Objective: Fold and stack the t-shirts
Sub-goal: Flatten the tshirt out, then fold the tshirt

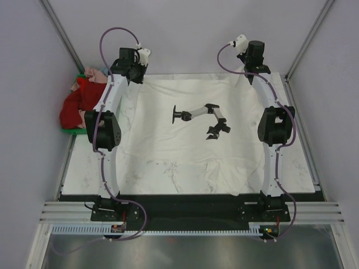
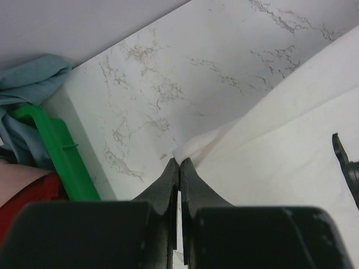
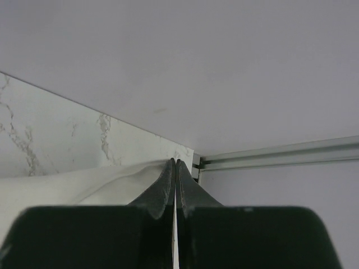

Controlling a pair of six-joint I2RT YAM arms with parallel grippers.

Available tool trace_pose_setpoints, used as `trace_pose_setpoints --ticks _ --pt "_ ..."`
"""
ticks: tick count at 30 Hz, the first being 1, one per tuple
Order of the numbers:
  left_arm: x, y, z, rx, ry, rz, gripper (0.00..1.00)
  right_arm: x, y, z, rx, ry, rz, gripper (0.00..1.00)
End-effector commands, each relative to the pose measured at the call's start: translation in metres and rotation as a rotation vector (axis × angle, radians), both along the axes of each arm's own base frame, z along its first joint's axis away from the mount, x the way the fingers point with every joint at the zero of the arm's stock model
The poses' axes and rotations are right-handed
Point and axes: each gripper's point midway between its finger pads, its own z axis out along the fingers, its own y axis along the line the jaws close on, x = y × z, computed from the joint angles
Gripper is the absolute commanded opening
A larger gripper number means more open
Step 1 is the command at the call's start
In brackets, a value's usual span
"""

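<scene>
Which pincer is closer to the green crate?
Left. The left pincer is shut on a far corner of the white shirt, close to the crate. The right pincer pinches the shirt's other far corner, far from the crate.

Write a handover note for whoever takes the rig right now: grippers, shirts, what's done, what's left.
Left gripper: shut, pinching the far-left corner of the cream-white t-shirt.
Right gripper: shut, pinching its far-right corner.
That shirt is being spread open on the table, black print facing up, with wrinkles along the near edge.
The red t-shirt, pink t-shirt and pale blue t-shirt are bunched in the green crate at the table's left side.
Under way: one shirt being laid out.
Left: no fold made and no stack started, so every shirt is to fold.
</scene>
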Motion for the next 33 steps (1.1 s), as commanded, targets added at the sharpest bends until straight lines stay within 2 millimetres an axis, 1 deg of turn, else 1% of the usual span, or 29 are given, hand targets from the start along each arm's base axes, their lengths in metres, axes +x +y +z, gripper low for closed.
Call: trace_pose_setpoints --ticks 1,3,5,6,7,8,9,10,11,12,13,14,15,16,17,19,20,22,23,24,25,26,27,28,29,30,31,32,33 --pt "0.019 -0.004 0.026 -0.042 -0.099 0.014 0.02 0.013 0.004 0.048 -0.034 -0.148 -0.003 0.0" --pt "0.024 -0.002 0.031 -0.042 -0.127 0.016 0.02 0.015 0.007 0.045 -0.049 -0.156 0.005 0.0" --pt "0.026 -0.002 0.029 -0.04 -0.129 0.017 0.02 0.014 0.009 0.035 -0.052 -0.13 0.003 0.0" --pt "0.024 -0.003 0.026 -0.042 -0.121 0.013 0.02 0.012 0.009 0.035 -0.051 -0.121 0.003 0.0" --pt "0.023 -0.005 0.027 -0.05 -0.121 0.006 0.02 0.008 0.011 0.02 -0.055 -0.08 0.008 0.0" --pt "0.02 -0.007 0.02 -0.054 -0.103 -0.012 0.02 0.004 0.013 0.013 -0.056 -0.057 0.014 0.0" --pt "0.018 -0.008 0.018 -0.058 -0.095 -0.018 0.02 -0.003 0.014 0.021 -0.052 -0.06 0.016 0.0" --pt "0.016 -0.01 0.017 -0.058 -0.089 -0.023 0.02 -0.01 0.015 0.001 -0.052 -0.01 0.024 0.0" --pt "0.015 -0.01 0.015 -0.055 -0.084 -0.027 0.02 -0.016 0.016 0.009 -0.044 -0.016 0.028 0.0" --pt "0.014 -0.009 0.012 -0.053 -0.075 -0.028 0.02 -0.021 0.016 0.006 -0.039 -0.005 0.028 0.0" --pt "0.013 -0.008 0.013 -0.049 -0.075 -0.029 0.02 -0.028 0.018 -0.007 -0.038 0.029 0.029 0.0" --pt "0.012 -0.008 0.009 -0.043 -0.065 -0.03 0.02 -0.034 0.016 0.0 -0.032 0.023 0.019 0.0" --pt "0.011 -0.008 0.009 -0.041 -0.068 -0.034 0.02 -0.038 0.014 -0.001 -0.029 0.031 0.013 0.0" --pt "0.01 -0.008 0.01 -0.039 -0.067 -0.039 0.02 -0.043 0.014 -0.007 -0.032 0.05 0.009 0.0" --pt "0.008 -0.007 0.01 -0.031 -0.067 -0.047 0.02 -0.048 0.012 0.001 -0.03 0.046 0.007 0.0" --pt "0.006 -0.004 0.01 -0.024 -0.065 -0.05 0.02 -0.056 0.012 0.0 -0.03 0.059 0.006 0.0" --pt "0.004 -0.003 0.011 -0.024 -0.065 -0.052 0.02 -0.061 0.012 0.007 -0.03 0.058 0.01 0.0" --pt "0.003 -0.001 0.011 -0.023 -0.064 -0.056 0.02 -0.067 0.011 0.009 -0.03 0.073 0.006 0.0" --pt "0.002 0.002 0.011 -0.021 -0.063 -0.055 0.02 -0.071 0.01 0.018 -0.028 0.062 0.004 0.0" --pt "0.001 0.003 0.016 -0.019 -0.07 -0.057 0.02 -0.074 0.01 0.022 -0.024 0.061 0.006 0.0" --pt "0.0 0.004 0.014 -0.017 -0.067 -0.063 0.02 -0.078 0.011 0.023 -0.02 0.07 0.007 0.0" --pt "-0.001 0.004 0.014 -0.021 -0.065 -0.066 0.02 -0.082 0.011 0.032 -0.008 0.057 0.003 0.0" --pt "-0.002 0.003 0.017 -0.021 -0.069 -0.075 0.02 -0.085 0.011 0.035 -0.002 0.059 0.004 0.0" --pt "-0.004 0.004 0.016 -0.02 -0.067 -0.077 0.02 -0.089 0.013 0.033 0.002 0.075 0.01 0.0" --pt "-0.005 0.004 0.016 -0.02 -0.064 -0.08 0.02 -0.094 0.014 0.04 0.013 0.067 0.009 0.0" --pt "-0.006 0.004 0.016 -0.018 -0.064 -0.084 0.02 -0.097 0.014 0.04 0.016 0.074 0.01 0.0" --pt "-0.009 0.004 0.015 -0.013 -0.06 -0.09 0.02 -0.102 0.014 0.034 0.017 0.096 0.008 0.0" --pt "-0.01 0.005 0.013 -0.01 -0.056 -0.09 0.02 -0.108 0.016 0.041 0.032 0.088 0.009 0.0" --pt "-0.012 0.006 0.012 -0.007 -0.052 -0.091 0.02 -0.112 0.018 0.041 0.038 0.094 0.013 0.0"
